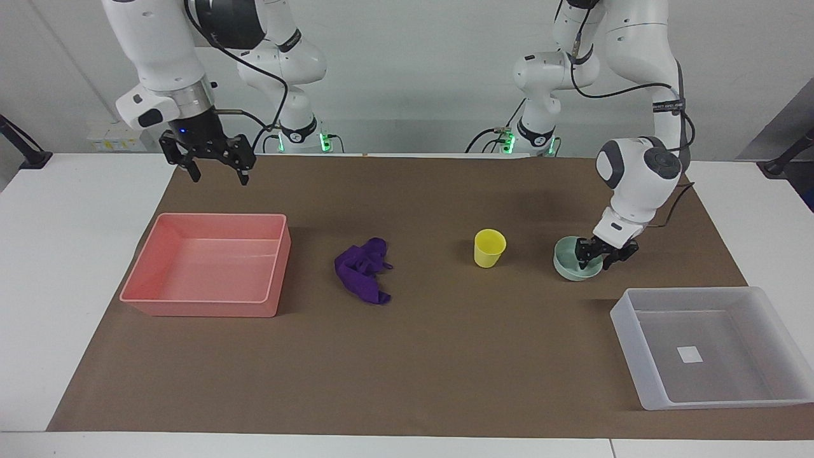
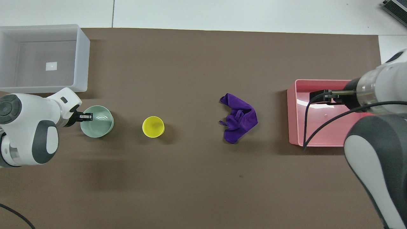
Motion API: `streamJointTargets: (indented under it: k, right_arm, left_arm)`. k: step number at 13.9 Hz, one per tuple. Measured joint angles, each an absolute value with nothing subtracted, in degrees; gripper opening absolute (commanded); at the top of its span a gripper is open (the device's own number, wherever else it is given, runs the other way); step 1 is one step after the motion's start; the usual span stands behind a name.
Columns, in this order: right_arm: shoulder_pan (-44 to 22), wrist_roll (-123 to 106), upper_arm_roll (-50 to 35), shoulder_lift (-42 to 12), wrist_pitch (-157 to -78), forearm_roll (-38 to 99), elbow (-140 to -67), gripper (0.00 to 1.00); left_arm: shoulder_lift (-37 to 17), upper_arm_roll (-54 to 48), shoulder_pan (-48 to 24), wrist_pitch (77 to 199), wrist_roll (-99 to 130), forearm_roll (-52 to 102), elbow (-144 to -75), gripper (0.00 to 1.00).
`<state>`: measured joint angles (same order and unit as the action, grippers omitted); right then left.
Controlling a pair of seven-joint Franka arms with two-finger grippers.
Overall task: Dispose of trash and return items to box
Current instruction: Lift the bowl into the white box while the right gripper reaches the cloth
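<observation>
A: Nothing binned or boxed yet; left gripper (image 1: 596,256) clamped on bowl (image 1: 572,265) rim, near empty box (image 1: 642,369)

B: Right gripper (image 1: 216,170) apart over pink tray; cup (image 1: 489,247), trash (image 1: 364,270) untouched

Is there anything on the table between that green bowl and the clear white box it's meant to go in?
Nothing visible. Only bare brown mat lies between the green bowl, pinched at its rim by the left gripper, and the white box.

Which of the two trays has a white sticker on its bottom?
The translucent frosted-white tray at the left arm's end of the table; its white sticker shows through. The pink tray has none.
</observation>
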<state>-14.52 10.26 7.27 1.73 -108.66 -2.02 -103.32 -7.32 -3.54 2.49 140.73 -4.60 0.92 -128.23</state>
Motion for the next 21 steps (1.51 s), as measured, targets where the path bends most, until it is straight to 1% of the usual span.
streamJointTargets:
  k: [3, 6, 10, 13, 16, 18, 21]
  right_arm:
    - [-16.6, 10.9, 7.2, -3.3, -116.9, 0.1, -105.7, 1.00]
    - [-17.8, 11.0, 7.3, -8.0, -124.1, 3.8, -107.3, 1.00]
    - [-22.7, 12.2, 7.2, -12.1, -130.6, 5.4, -109.6, 1.00]
    - [-26.1, 13.9, 7.2, -15.5, -136.6, 6.2, -111.4, 1.00]
    - [-26.6, 13.9, 7.2, -18.1, -138.9, 6.3, -111.7, 1.00]
    - [-27.1, 13.9, 7.2, -18.8, -139.0, 6.3, -112.0, 1.00]
    - [-28.5, 14.0, 7.2, -18.9, -139.0, 6.4, -113.5, 1.00]
  left_arm:
    - [-5.3, -3.6, 2.5, 134.9, -5.6, 0.9, -124.9, 0.00]
    - [-3.6, -3.4, 2.6, 127.9, -6.1, 0.9, -119.2, 0.00]
    - [-4.8, -3.2, 3.0, 125.7, -6.2, 0.9, -112.3, 0.00]
    - [-8.2, -3.1, 4.5, 125.7, -6.3, 0.9, -106.6, 0.00]
    - [-12.8, -3.1, 6.5, 124.4, -6.6, 0.9, -99.1, 0.00]
    - [-17.2, -3.1, 7.5, 122.0, -6.6, 0.9, -93.1, 0.00]
    - [-25.1, -3.1, 8.9, 119.1, -6.6, 0.9, -82.8, 0.00]
